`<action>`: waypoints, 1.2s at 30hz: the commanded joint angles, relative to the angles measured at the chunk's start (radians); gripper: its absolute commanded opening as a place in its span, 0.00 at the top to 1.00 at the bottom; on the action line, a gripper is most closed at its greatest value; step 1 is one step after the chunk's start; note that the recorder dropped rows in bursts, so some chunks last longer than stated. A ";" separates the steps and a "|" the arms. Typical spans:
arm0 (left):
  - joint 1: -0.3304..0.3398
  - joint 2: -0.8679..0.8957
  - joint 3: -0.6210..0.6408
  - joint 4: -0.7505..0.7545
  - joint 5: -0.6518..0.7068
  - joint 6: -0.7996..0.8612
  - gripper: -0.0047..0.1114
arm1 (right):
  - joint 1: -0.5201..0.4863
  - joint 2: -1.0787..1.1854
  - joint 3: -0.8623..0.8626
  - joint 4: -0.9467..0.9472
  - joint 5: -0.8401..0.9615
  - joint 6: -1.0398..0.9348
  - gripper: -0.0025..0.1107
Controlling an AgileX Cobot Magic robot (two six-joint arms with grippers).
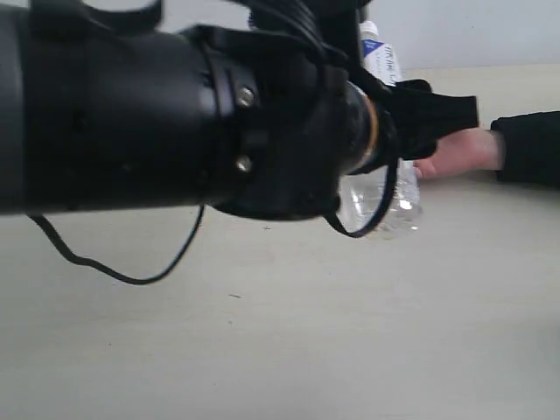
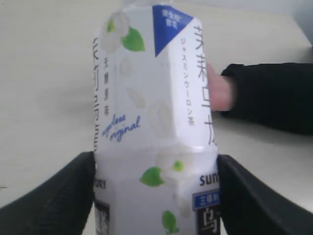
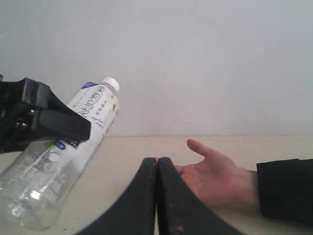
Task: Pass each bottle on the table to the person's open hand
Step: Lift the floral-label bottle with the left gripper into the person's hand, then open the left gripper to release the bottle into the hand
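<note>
1. Left gripper [image 2: 156, 196]: its two black fingers [image 2: 58, 198] are clamped on either side of a clear bottle [image 2: 156, 117] with a white label printed with white flowers and green leaves. The grip sits low on the label.
2. The bottle is tilted, with its white cap leaning away from the arm. In the exterior view it shows right of centre, partly hidden behind the black arm [image 1: 131, 114] that fills the upper left of the frame. Its base clears the table [image 1: 350, 341].
3. The person's open hand [image 3: 215, 176] lies palm up on the table at the right edge of the exterior view, with a black sleeve [image 1: 529, 144] behind it. The bottle is near the hand but apart from it, and nothing rests in the palm.
4. Right gripper [image 3: 157, 196]: its jaws are pressed together and it holds nothing, pointing towards the hand from well above the table.
5. Progress, as judged: this bottle has been picked up and brought close, but the handover is not complete. It has yet to be placed in the palm and released.
6. No other bottle shows on the visible part of the table. The arm blocks much of the view, so how many remain cannot be told.
</note>
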 commanded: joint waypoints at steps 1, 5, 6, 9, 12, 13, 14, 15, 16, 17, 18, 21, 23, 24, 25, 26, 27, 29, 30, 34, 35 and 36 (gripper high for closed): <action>-0.023 0.102 -0.101 0.086 -0.023 -0.170 0.96 | -0.003 -0.006 0.005 -0.005 -0.009 -0.005 0.98; -0.023 0.231 -0.241 0.196 -0.033 -0.314 0.96 | -0.003 -0.006 0.005 -0.005 -0.009 -0.005 0.98; -0.023 0.271 -0.284 0.196 -0.033 -0.314 0.96 | -0.003 -0.006 0.005 -0.005 -0.009 -0.005 0.98; -0.019 0.373 -0.421 0.196 -0.028 -0.314 0.96 | -0.003 -0.006 0.005 -0.005 -0.007 -0.005 0.98; 0.010 0.448 -0.515 0.196 -0.026 -0.314 0.96 | -0.003 -0.006 0.005 -0.005 -0.003 -0.005 0.98; 0.020 0.467 -0.528 0.191 -0.026 -0.314 0.96 | -0.003 -0.006 0.005 -0.005 -0.003 -0.005 0.98; 0.026 0.477 -0.537 0.187 -0.026 -0.314 0.96 | -0.003 -0.006 0.005 -0.005 -0.003 -0.005 0.98; 0.036 0.488 -0.544 0.181 -0.037 -0.314 0.96 | -0.003 -0.006 0.005 -0.005 -0.003 -0.005 0.98; 0.046 0.499 -0.548 0.175 -0.052 -0.314 0.96 | -0.003 -0.006 0.005 -0.005 -0.003 -0.005 0.98; 0.056 0.506 -0.548 0.168 -0.070 -0.314 0.96 | -0.003 -0.006 0.005 -0.005 -0.003 -0.005 0.98; 0.068 0.516 -0.552 0.168 -0.093 -0.314 0.96 | -0.003 -0.006 0.005 -0.005 -0.003 -0.005 0.98; 0.098 0.543 -0.563 0.152 -0.148 -0.314 0.96 | -0.003 -0.006 0.005 -0.005 -0.003 -0.005 0.98; 0.113 0.557 -0.573 0.152 -0.173 -0.314 0.96 | -0.003 -0.006 0.005 -0.005 -0.003 -0.005 0.98; 0.121 0.566 -0.580 0.152 -0.188 -0.314 0.96 | -0.003 -0.006 0.005 -0.005 -0.003 -0.005 0.98; 0.128 0.575 -0.587 0.152 -0.205 -0.314 0.96 | -0.003 -0.006 0.005 -0.005 -0.003 -0.005 0.98; 0.131 0.586 -0.598 0.152 -0.217 -0.314 0.96 | -0.003 -0.006 0.005 -0.005 -0.003 -0.005 0.98; 0.136 0.594 -0.608 0.152 -0.219 -0.314 0.96 | -0.003 -0.006 0.005 -0.005 -0.003 -0.005 0.98; 0.141 0.612 -0.621 0.152 -0.223 -0.314 0.96 | -0.003 -0.006 0.005 -0.005 -0.003 -0.005 0.98; 0.141 0.617 -0.626 0.152 -0.223 -0.314 0.96 | -0.003 -0.006 0.005 -0.005 -0.003 -0.005 0.98; 0.149 0.634 -0.636 0.159 -0.215 -0.314 0.96 | -0.003 -0.006 0.005 -0.005 -0.003 -0.005 0.98; 0.153 0.637 -0.641 0.159 -0.217 -0.314 0.96 | -0.003 -0.006 0.005 -0.005 -0.003 -0.005 0.98; 0.155 0.640 -0.645 0.159 -0.219 -0.314 0.96 | -0.003 -0.006 0.005 -0.005 -0.003 -0.005 0.98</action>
